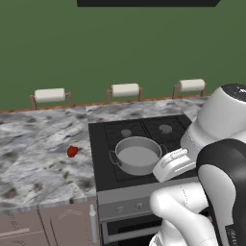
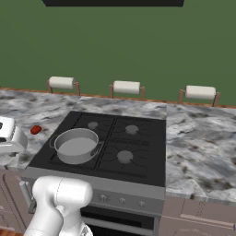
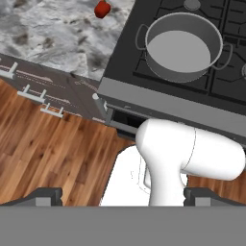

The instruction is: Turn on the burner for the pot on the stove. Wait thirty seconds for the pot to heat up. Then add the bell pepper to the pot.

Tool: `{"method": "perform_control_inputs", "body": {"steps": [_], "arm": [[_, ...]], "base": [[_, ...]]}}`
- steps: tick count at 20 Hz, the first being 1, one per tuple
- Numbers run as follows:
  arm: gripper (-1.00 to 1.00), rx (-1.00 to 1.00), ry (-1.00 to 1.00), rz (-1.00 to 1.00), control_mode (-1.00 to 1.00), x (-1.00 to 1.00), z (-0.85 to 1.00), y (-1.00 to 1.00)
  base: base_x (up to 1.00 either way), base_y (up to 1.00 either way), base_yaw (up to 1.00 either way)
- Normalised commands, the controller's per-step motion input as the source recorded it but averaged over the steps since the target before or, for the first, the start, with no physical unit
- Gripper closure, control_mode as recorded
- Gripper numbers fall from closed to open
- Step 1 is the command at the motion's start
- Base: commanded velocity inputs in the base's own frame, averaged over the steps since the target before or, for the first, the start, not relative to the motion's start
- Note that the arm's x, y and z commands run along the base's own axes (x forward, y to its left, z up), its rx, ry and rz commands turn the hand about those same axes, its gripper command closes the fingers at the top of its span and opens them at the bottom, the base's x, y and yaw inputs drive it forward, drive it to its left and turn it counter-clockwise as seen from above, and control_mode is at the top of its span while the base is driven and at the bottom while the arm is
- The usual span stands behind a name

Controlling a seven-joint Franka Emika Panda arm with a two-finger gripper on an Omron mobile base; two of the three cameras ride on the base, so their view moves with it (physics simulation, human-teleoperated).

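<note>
Pot point(image 1: 138, 154) upright on front left burner of stove point(image 1: 144, 144), mouth up, loop handles out to left and right along stove front. Round, low, grey metal, smooth pale inside. Stove black with ridged grates, grey round caps, grey knob panel. Pepper point(image 1: 72, 152) small, glossy red, roundish, no clear long axis; lies on marbled grey tabletop point(image 1: 38, 153) left of stove, well apart from pot. Gripper point(image 3: 122, 194) jaws wide open, holding nothing, above wood floor point(image 3: 53, 153) before stove.
</note>
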Motion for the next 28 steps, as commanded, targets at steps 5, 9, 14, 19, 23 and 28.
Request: {"method": "perform_control_inputs", "body": {"steps": [5,9,14,19,23,28], "arm": [[-1.00,0.00,0.00,0.00,-1.00,0.00,0.00,0.00],[-1.00,0.00,0.00,0.00,-1.00,0.00,0.00,0.00],[-1.00,0.00,0.00,0.00,-1.00,0.00,0.00,0.00],[-1.00,0.00,0.00,0.00,-1.00,0.00,0.00,0.00],[-1.00,0.00,0.00,0.00,-1.00,0.00,0.00,0.00],[-1.00,0.00,0.00,0.00,-1.00,0.00,0.00,0.00]], "base": [[0.00,0.00,0.00],[0.00,0.00,0.00],[0.00,0.00,0.00],[0.00,0.00,0.00],[0.00,0.00,0.00],[0.00,0.00,0.00]]}}
